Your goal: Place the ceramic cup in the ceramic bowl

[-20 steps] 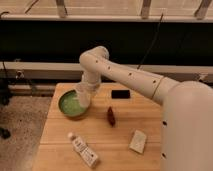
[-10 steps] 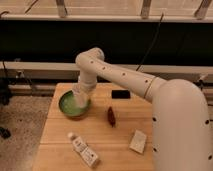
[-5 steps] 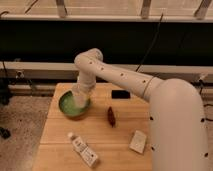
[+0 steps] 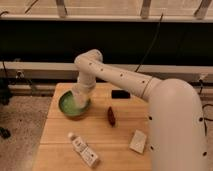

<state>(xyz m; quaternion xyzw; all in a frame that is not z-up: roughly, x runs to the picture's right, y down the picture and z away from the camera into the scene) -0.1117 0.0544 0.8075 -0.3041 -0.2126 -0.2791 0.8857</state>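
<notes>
The robot's arm [image 4: 125, 80] is clad in smooth, off-white rounded shells, thick as a pipe and glossy under the light. A row of small dark dots, screws or holes, runs along the forearm segment, and more dot the edge of the very broad, bulbous shell that fills the picture over the table's right edge. The segments meet at rounded elbow-like joints with faint seams. The gripper [image 4: 79, 95], pale like the arm, sits at its end over the table's far left corner.
</notes>
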